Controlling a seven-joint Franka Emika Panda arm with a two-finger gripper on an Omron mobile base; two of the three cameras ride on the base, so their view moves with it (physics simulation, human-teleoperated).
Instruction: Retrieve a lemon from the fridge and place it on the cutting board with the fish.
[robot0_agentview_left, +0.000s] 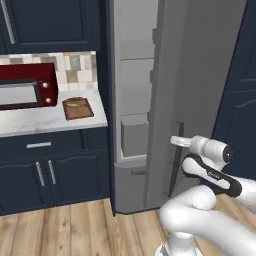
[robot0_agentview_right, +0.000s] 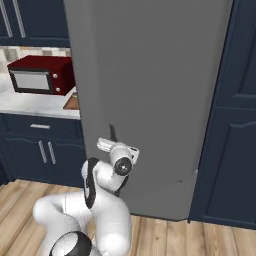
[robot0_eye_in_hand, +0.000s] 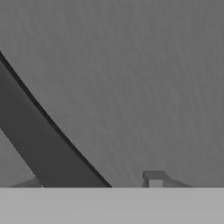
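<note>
Fridge (robot0_agentview_left: 200, 75) door partly swung open, grey shelves and a drawer visible inside through the gap in the left base view; lemon not visible from here, too hidden to tell which shelf. End effector (robot0_agentview_left: 176, 141) sits at the dark curved door handle (robot0_agentview_left: 176, 160), low on the door front, with the white wrist right behind it. Hand view is pressed close to the grey door panel, handle (robot0_eye_in_hand: 48, 148) crossing diagonally at lower left and one fingertip (robot0_eye_in_hand: 154, 178) poking up at the bottom; cannot tell whether the fingers are spread or pinching the handle. In the right base view the end effector (robot0_agentview_right: 106, 144) touches the door face beside the handle (robot0_agentview_right: 113, 134). Cutting board (robot0_agentview_left: 78, 108) lies on the white marble counter (robot0_agentview_left: 45, 120) left of the fridge, just right of the dark red microwave (robot0_agentview_left: 27, 86), with the thin greenish fish (robot0_agentview_left: 76, 104) lying across it. Navy blue cabinets (robot0_agentview_left: 50, 172) below the counter, wood floor (robot0_agentview_left: 75, 230) under the robot.
</note>
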